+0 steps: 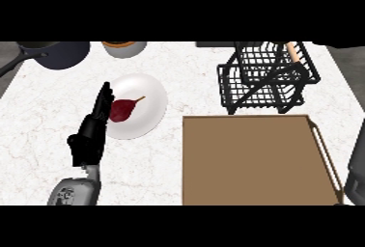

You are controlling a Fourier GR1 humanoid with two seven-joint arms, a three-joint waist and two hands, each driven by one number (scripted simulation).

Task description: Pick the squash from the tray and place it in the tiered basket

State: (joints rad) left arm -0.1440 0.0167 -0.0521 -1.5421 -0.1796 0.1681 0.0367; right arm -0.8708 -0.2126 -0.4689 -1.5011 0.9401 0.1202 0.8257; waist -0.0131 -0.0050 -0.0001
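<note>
The brown tray (249, 193) lies at the lower right with nothing on it. Behind it stands the black wire tiered basket (246, 91). A tan, elongated squash (291, 51) shows inside the basket's upper tier, partly hidden by the wires. My left hand (92, 131) is open at the left with its fingers straight up, and the fingertips overlap the left rim of a white plate. A dark grey piece of my right forearm (357, 166) shows at the right edge, and the right hand itself is out of view.
The white plate (146, 89) holds a dark red vegetable (124, 110) with a thin stem. A dark pan (63, 53) sits at the back left, with a grey bowl (124, 48) of orange contents beside it. The counter is white marble.
</note>
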